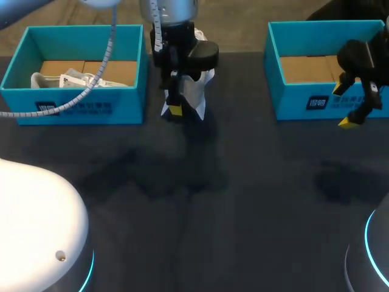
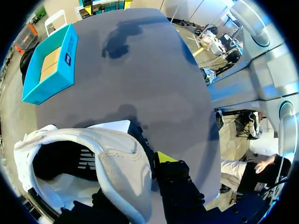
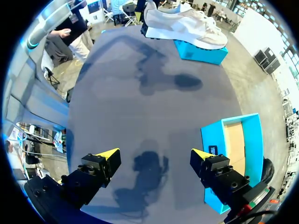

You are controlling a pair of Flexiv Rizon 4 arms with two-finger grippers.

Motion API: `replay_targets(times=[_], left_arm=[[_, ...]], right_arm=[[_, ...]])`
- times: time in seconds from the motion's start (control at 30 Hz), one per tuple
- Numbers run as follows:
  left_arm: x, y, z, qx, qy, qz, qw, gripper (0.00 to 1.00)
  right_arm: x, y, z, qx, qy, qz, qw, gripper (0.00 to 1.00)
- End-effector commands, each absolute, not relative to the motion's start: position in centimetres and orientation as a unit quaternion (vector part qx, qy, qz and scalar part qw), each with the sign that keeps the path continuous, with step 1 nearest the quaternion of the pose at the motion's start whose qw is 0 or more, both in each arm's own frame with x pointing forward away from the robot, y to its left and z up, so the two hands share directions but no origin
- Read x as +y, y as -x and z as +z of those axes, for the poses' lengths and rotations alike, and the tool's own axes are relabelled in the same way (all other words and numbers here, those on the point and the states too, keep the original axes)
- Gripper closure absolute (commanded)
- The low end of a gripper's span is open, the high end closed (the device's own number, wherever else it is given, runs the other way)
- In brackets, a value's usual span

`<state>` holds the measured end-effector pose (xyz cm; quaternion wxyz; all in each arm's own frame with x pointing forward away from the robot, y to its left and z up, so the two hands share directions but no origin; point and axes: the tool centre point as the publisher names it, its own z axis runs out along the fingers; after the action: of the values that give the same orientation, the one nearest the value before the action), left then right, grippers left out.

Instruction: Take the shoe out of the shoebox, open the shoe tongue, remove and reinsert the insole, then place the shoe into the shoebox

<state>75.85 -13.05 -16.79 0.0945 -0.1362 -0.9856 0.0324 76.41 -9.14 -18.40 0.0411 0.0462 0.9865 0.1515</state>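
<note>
**white shoe held up by the left hand, right hand waiting open**

head view: the left hand (image 1: 180, 104) hangs between two boxes near the far edge of the dark grey bench (image 1: 200, 213). it is clamped on a white fabric shoe (image 1: 198, 91), which hangs roughly level just beside it. the shoe is outside the left open teal cardboard shoebox (image 1: 79, 112), where the other white shoe (image 1: 73, 79) remains. so the taking-out step looks done. the right hand (image 1: 355, 115) hovers at the front wall of the right teal cardboard shoebox (image 1: 304, 100), well apart from the shoe.

left wrist view: the shoe (image 2: 117, 163) fills the space at the left hand (image 2: 156, 161). its dark opening faces the camera. one yellow fingertip (image 2: 163, 156) presses the outside of the collar. the other finger is hidden, probably inside the shoe. holding the collar this way likely leaves the tongue and insole reachable for the other arm.

right wrist view: the right hand (image 3: 154, 156) has its fingers spread wide with nothing between them, only bare bench beneath. the shoe (image 3: 182, 23) shows far ahead, side-on, seemingly raised above the bench near the far shoebox (image 3: 201, 51). the near shoebox (image 3: 238, 149) sits just beside one finger.
</note>
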Motion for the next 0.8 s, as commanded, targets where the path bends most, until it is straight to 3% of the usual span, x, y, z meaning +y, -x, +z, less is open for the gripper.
replay_targets(times=[0.03,0.8], left_arm=[[-12.9,-75.8,-16.6,-0.986,0.136,0.032,0.093,1.0],[-3.2,-80.0,-15.1,-0.973,0.176,0.031,0.149,1.0]], right_arm=[[-9.1,-76.5,-18.4,0.987,-0.047,0.15,0.041,0.0],[-9.1,-76.5,-18.4,0.987,-0.047,0.15,0.041,0.0]])
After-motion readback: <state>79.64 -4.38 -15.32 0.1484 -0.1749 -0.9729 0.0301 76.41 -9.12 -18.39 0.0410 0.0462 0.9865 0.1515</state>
